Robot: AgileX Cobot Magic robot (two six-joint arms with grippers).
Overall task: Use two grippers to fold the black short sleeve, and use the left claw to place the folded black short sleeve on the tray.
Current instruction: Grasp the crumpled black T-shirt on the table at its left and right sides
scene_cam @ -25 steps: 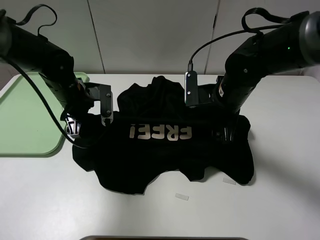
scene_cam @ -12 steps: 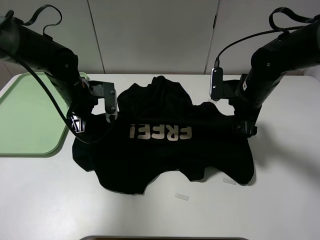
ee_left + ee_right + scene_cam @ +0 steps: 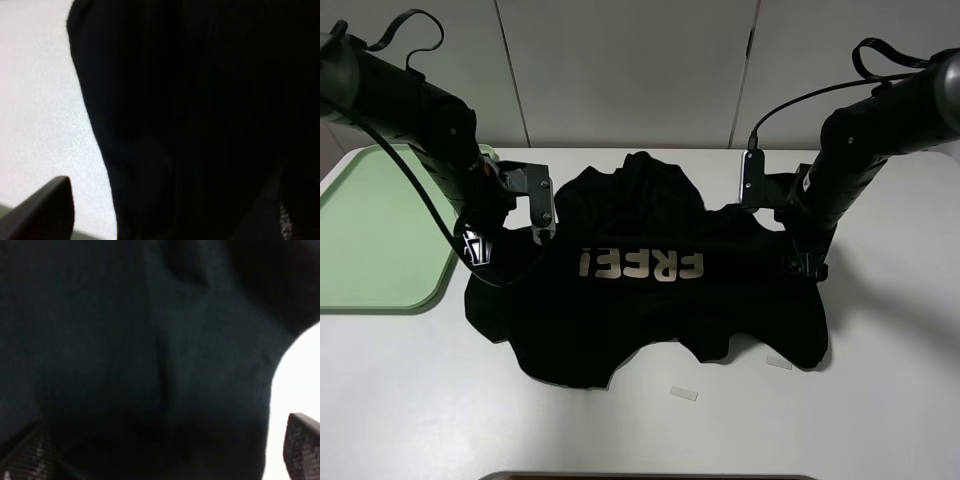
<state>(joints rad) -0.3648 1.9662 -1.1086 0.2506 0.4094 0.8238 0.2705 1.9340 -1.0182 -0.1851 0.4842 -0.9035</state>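
On the white surface (image 3: 420,400), items as seen from the high cam:

1. Black short sleeve (image 3: 650,310), qty 1. Lies mid-surface, spread out but rumpled, w/ wavy edges and the far end bunched toward the back wall. One row of pale beige block letters (image 3: 640,264) faces up across its middle, upside down to the cam. Not on the tray; its left edge lies near the tray's front corner.

2. Tray (image 3: 370,230), qty 1. Light green, low rim, at far left of the surface, partly cut off by the frame edge.

3. Black arms, qty 2, one claw each.
- Left claw (image 3: 472,247): low at the shirt's left edge, between shirt and tray. Wrist cam shows it spread wide, one finger (image 3: 45,212) over bare surface, cloth beneath the gap, nothing pinched.
- Right claw (image 3: 803,265): low over the shirt's right side. Wrist cam shows it spread wide, cloth filling the space beneath, nothing pinched.

4. Small white slips, qty 2. One (image 3: 684,393) on bare surface in front of the shirt, apart from it; the other (image 3: 778,362) just beside the shirt's front right edge.
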